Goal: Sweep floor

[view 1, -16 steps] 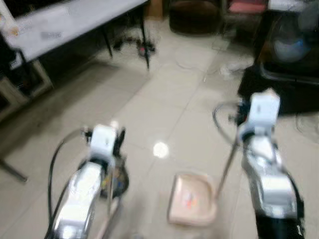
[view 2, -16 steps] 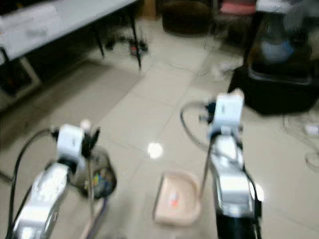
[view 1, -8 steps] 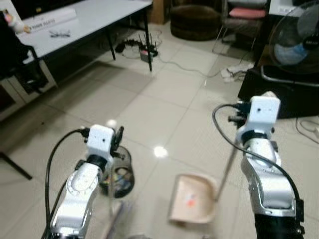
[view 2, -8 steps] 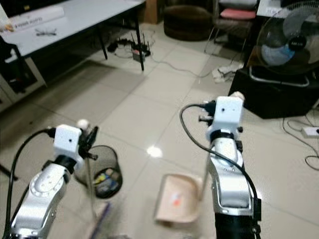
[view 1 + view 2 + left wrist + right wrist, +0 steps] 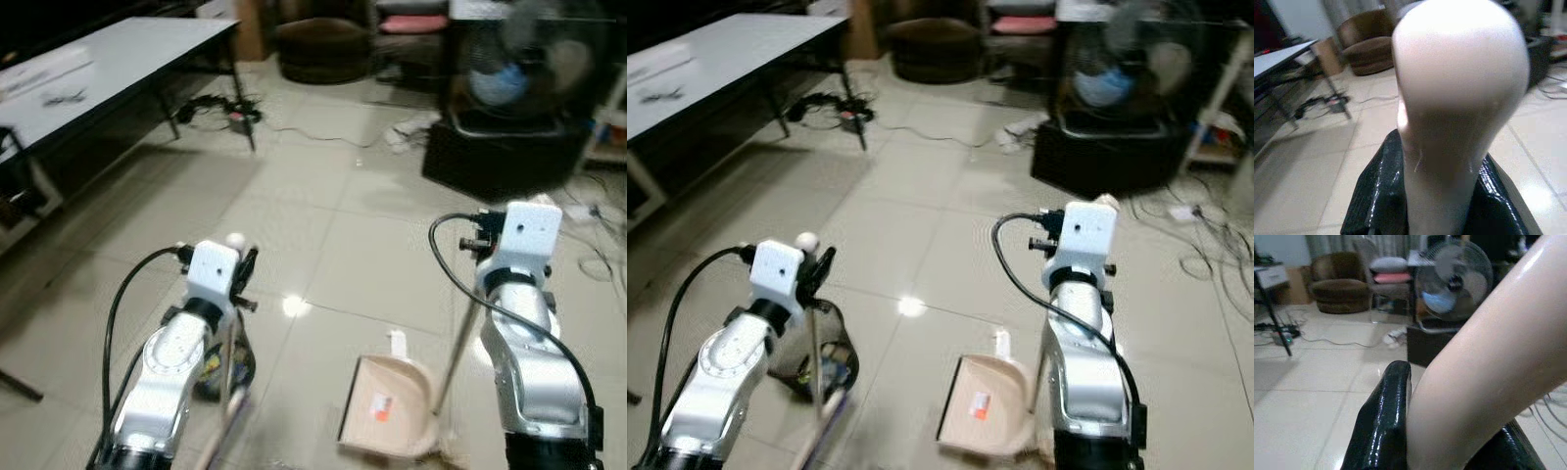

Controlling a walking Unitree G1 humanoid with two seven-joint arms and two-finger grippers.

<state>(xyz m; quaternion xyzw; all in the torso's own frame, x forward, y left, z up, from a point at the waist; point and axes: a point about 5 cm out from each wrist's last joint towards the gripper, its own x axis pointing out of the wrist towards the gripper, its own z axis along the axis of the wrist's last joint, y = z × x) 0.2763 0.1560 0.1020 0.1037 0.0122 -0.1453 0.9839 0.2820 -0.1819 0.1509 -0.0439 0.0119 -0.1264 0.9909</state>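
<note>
No legible text or labels anywhere

Two silver arms, glossy metallic shells with rounded segments. Left arm: white boxy wrist module on top, small white round knob beside it, black cable looping from the module back down the forearm. Right arm: same white boxy wrist module with dark connector stubs on its side, black cable arcing down to the forearm, black section at the arm's base. Left tool and right tool: fingers glossy black, rounded edges
</note>
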